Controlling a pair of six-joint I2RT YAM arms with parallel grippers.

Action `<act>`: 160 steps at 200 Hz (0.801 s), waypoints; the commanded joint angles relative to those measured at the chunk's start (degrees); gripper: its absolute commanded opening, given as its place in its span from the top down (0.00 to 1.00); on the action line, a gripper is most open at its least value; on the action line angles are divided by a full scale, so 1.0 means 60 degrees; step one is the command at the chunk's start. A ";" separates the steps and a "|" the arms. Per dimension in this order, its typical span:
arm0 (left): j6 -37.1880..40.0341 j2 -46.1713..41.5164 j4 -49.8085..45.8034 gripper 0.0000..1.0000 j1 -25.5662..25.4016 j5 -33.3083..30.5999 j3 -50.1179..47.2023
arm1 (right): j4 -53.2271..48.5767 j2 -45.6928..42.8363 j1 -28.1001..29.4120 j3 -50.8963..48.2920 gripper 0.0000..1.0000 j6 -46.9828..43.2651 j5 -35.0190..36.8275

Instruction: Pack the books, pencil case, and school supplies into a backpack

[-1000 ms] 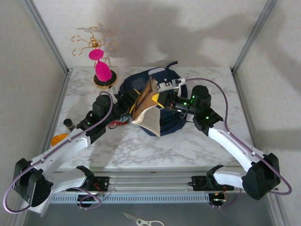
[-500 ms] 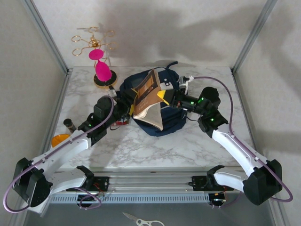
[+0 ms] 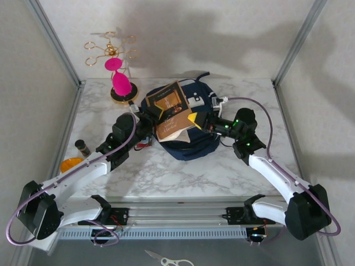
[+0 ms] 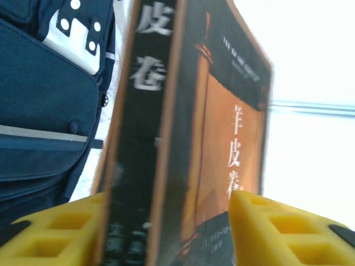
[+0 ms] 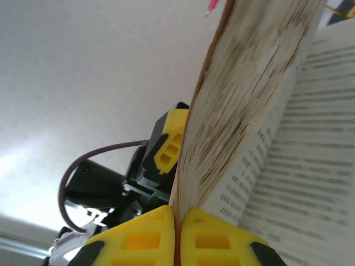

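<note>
Brown book: the brown book (image 3: 171,108) with the black square sits tilted over the backpack, front cover facing up toward the overhead camera and pale page edges showing along its near side.
Backpack: the navy backpack (image 3: 191,148) lies in the middle of the table (image 3: 166,172), directly under the book. In the left wrist view its mesh pocket and white patch are just to the left of the book's spine.
Left pincer: the left pincer (image 4: 163,213) has come in from the book's left edge. Its jaws are partly closed around the spine end, with one yellow finger (image 4: 55,233) against the back cover and the other against the front cover.
Right pincer: the right pincer (image 5: 177,224) is at the book's right side, jaws pressed together with the thin edge of the cover pinched between them. The page block fans away to its right, with a printed page exposed.
Book relative to pincers: the book is between the two, held at opposite edges above the backpack.
Orange piece: the orange piece (image 3: 71,164) rests at the table's left edge, well apart from the backpack and beside the left arm.
Dark cylinder: a small dark cylinder (image 3: 83,147) stands just behind the orange piece.
</note>
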 commanded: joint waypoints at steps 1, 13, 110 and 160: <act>-0.0090 -0.0082 0.1084 0.68 -0.0142 -0.0023 0.0352 | -0.0879 -0.0430 -0.0017 -0.0044 1.00 -0.0669 0.0010; 0.0095 -0.0034 0.1114 0.80 -0.0142 0.0006 0.0435 | -0.1472 -0.0452 -0.0035 0.0077 0.93 -0.0959 0.0081; 0.1075 0.1531 0.3874 1.00 -0.0542 0.2041 0.1375 | -0.3070 -0.0723 -0.1029 0.0643 0.01 -0.1212 -0.1510; 0.1667 0.2229 0.3209 1.00 -0.0713 0.2074 0.2049 | -0.0605 -0.0680 -0.1212 0.0404 0.01 0.0671 -0.2499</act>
